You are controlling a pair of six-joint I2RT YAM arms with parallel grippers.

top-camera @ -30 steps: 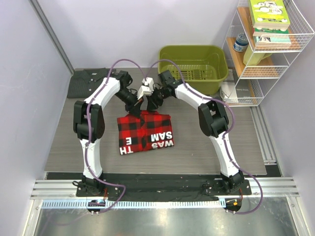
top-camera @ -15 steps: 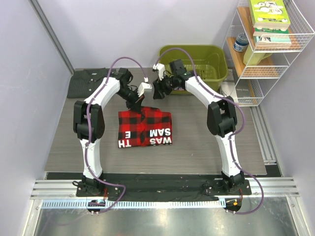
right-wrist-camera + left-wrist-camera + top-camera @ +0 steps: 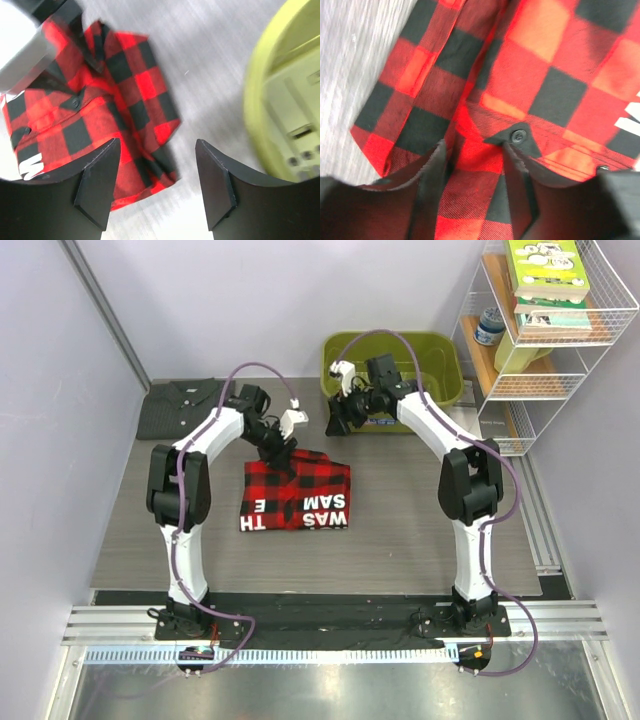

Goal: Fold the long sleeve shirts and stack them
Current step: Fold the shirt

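Nearest my bases, the grey worktop carried the red-and-black plaid shirt, folded into a flat block just left of centre. White lettering ran along its near edge, upside down from the overhead view. My left arm reached over to the far edge of that block, and there my left jaws stood part-open right above the cloth. My wrist view showed the two dark fingers with plaid fabric filling the gap between them and a small black button just beyond. I could not tell whether the pads touched the cloth. Farther back and to the right, my right arm stretched out, and my right jaws hung wide with nothing between the fingers. They were clear of the shirt's far right corner and beside the olive-green tub. At the far left corner of the worktop lay the dark charcoal shirt, folded, collar up, well apart from the plaid one. At the far right stood a white wire shelf with books on its top tier.
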